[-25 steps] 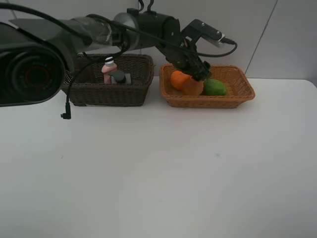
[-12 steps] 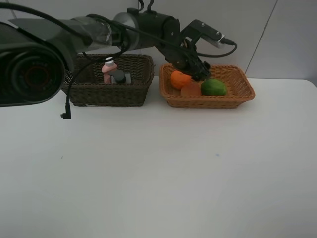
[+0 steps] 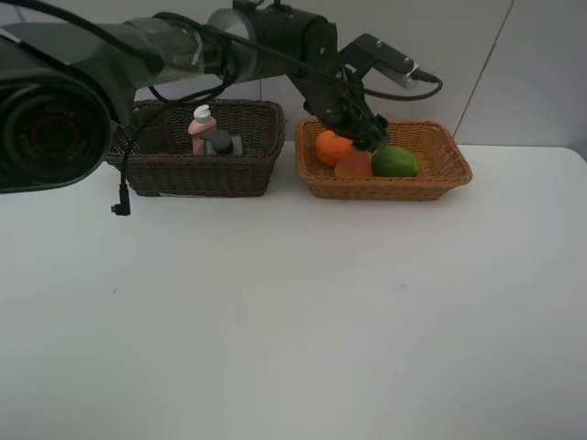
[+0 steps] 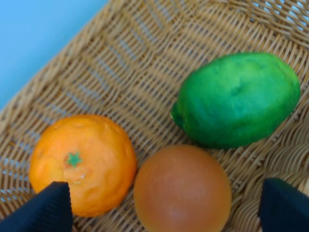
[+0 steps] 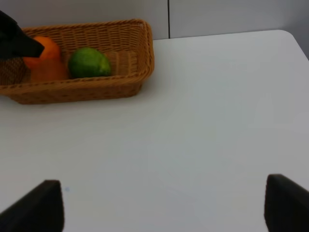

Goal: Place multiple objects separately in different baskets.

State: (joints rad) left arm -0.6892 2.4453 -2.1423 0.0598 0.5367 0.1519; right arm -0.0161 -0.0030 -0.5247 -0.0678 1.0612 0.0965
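The red-orange bun [image 4: 182, 189] lies on the floor of the light tan wicker basket [image 3: 438, 156], touching the orange [image 4: 83, 162] and just beside the green lime [image 4: 239, 98]. It sits directly under the left gripper [image 4: 164, 208], whose jaws stand wide apart on either side of it and hold nothing. In the dark brown basket [image 3: 248, 170] a pink bottle [image 3: 198, 131] stands beside a dark grey box [image 3: 220, 142]. The right gripper [image 5: 163, 207] hovers wide and empty above the white desk [image 3: 293, 312], well apart from the baskets.
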